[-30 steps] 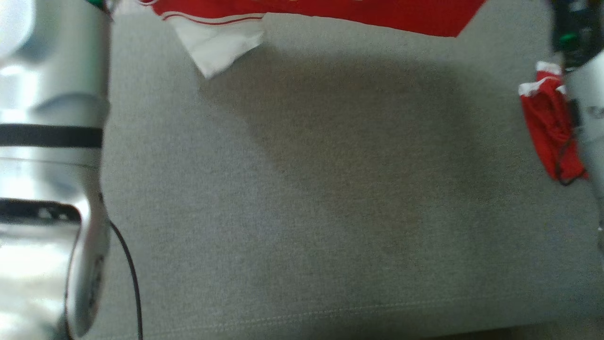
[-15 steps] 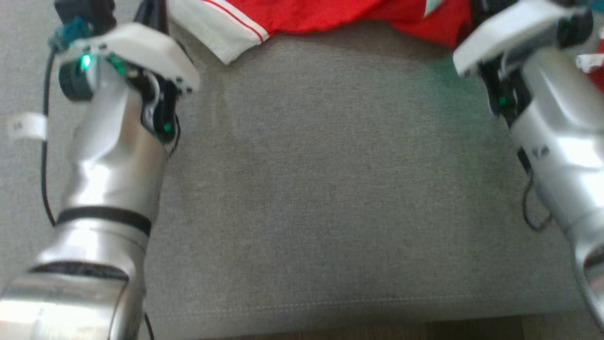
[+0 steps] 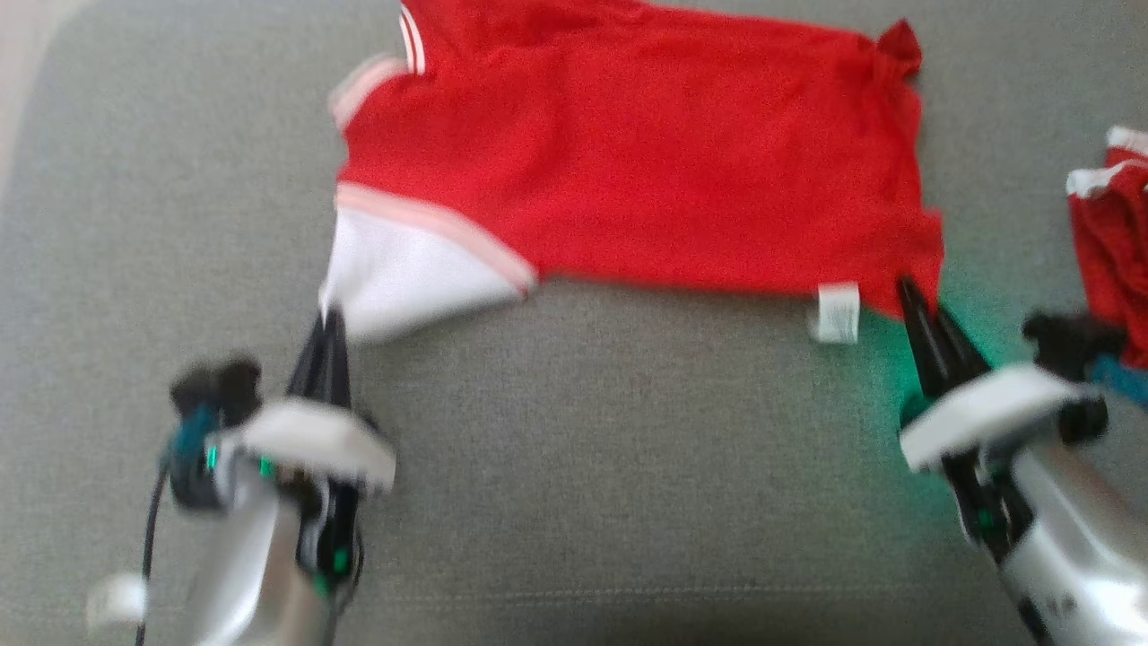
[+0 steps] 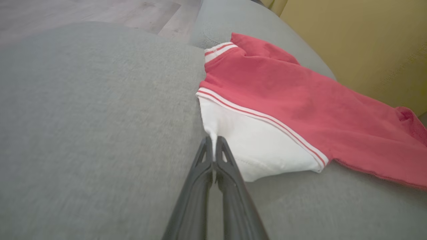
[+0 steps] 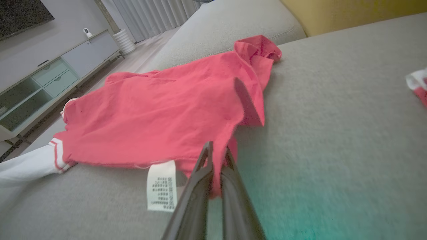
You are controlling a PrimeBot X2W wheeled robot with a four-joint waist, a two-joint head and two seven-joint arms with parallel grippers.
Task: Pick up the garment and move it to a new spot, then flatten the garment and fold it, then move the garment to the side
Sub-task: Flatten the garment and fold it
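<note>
Seen from the head: a red garment [image 3: 628, 170] spread nearly flat on the grey sofa cushion [image 3: 583, 484], in the far half of it, long side running left to right. At its left end a white sleeve [image 3: 404, 278] with a thin stripe along the seam, pointing toward the robot. At the near hem, toward the right, a small white care label [image 3: 837, 314] sticking out onto the cushion.

Left claw [image 3: 330, 316] closed tight, both dark fingers pressed together, with the near corner of the white sleeve pinched between the tips. Confirmed in the left wrist view, with a thin strip of white cloth visible between the two tips. Low over the cushion; impossible to tell if touching it.

Right claw [image 3: 908, 291] closed as well, gripping the near right corner of the red hem, just beside the care label. In the right wrist view, a fold of red cloth squeezed between the fingers and hanging a little below them. A green glow on the cushion beside this claw.

Further to the right, apart from the garment, another red cloth [image 3: 1108, 242] with white edging, partly cut off by the picture edge. Behind the cushion in the left wrist view, a yellow surface [image 4: 350, 43]. In the right wrist view, a pale low cabinet [image 5: 50, 76] across the room.
</note>
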